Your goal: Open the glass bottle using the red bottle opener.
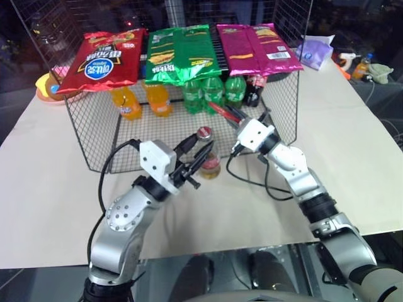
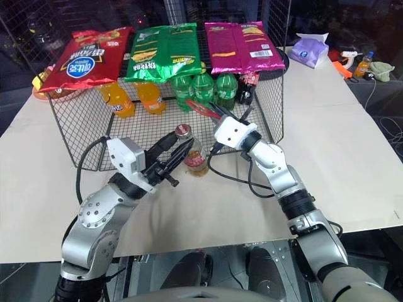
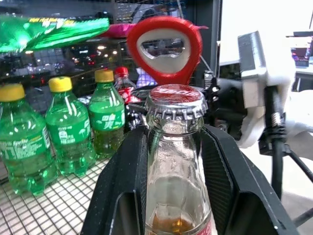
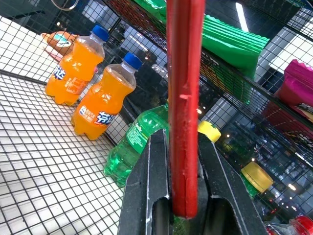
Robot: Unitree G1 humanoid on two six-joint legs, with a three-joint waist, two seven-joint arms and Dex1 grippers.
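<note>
Wire rack [image 1: 94, 141] stands at rear centre of table [image 1: 352, 126]. Snack bags [image 1: 182, 53] lie side by side on rack top. Plastic bottles [image 1: 189, 94] stand in a row under rack top, on mesh floor. Glass bottle [image 1: 209, 157] stands upright on table, just in front of rack, approx. centre. Left gripper [image 1: 198, 154] sits at bottle's left, fingers [image 3: 122, 186] either side of neck. Bottle opener [image 3: 166, 49] is behind and above cap [image 3: 176, 100], in right gripper [image 1: 242, 116], to bottle's right.

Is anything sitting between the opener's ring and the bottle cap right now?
Nothing visible. The red bottle opener, clamped in the right gripper, hangs just behind the crown cap of the glass bottle, which the left gripper holds.
</note>
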